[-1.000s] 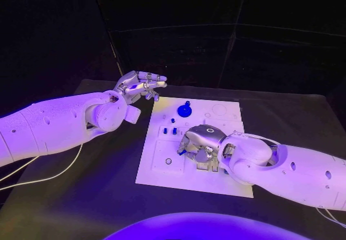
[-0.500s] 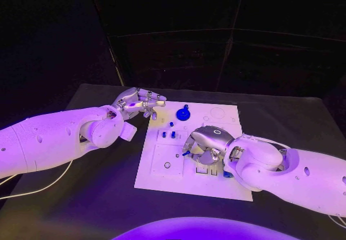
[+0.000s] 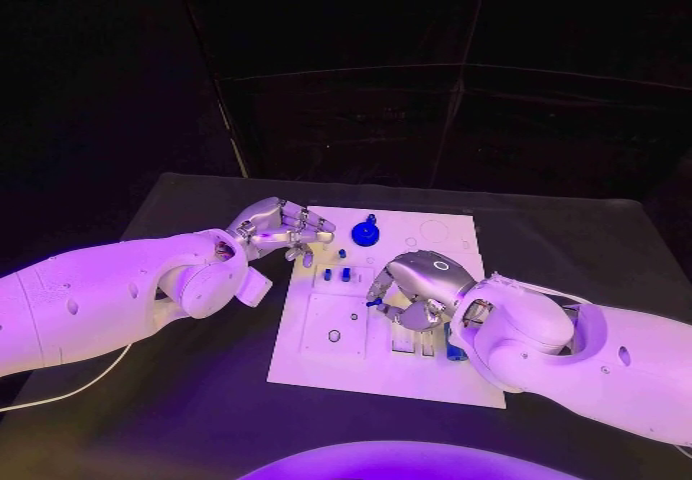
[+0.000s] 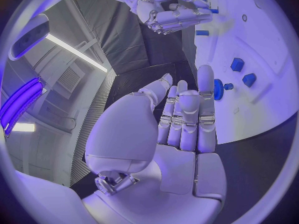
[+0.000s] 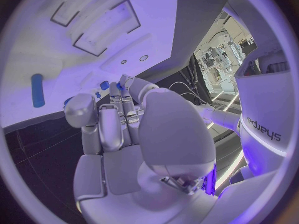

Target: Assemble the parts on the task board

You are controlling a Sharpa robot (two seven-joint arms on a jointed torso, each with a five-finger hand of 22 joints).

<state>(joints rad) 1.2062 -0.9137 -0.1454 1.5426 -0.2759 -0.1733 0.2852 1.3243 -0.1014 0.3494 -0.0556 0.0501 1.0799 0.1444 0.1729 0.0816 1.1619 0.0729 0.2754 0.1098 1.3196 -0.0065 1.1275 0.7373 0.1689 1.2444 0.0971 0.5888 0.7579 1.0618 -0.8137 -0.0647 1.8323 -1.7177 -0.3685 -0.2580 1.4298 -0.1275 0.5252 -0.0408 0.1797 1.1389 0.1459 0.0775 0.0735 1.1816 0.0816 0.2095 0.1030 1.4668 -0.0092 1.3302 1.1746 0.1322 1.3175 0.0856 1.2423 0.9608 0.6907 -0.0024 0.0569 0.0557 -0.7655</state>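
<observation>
The white task board (image 3: pixel 325 345) lies mid-table. A round blue part (image 3: pixel 366 233) stands near its far edge, with two small blue parts (image 3: pixel 338 273) standing nearer. My left hand (image 3: pixel 281 225) hovers at the board's far left corner, level with the round part (image 4: pixel 218 89); its fingers (image 4: pixel 187 114) are straight, side by side, and hold nothing. My right hand (image 3: pixel 418 288) bends down over the board's middle. A small blue part (image 3: pixel 372 302) shows at its fingertips (image 5: pixel 118 89); I cannot tell whether it is held. A blue cylinder (image 5: pixel 38 90) lies on the board.
Rectangular recesses (image 5: pixel 93 20) and small round holes (image 3: pixel 335 336) mark the board. Another blue part (image 3: pixel 454 352) lies beside my right forearm. Black table (image 3: pixel 173 400) surrounds the board, and a dark curtain stands behind.
The head camera has shifted. My left hand has come nearer along the board's left edge, now level with the round blue part. My right hand stays over the board's middle.
</observation>
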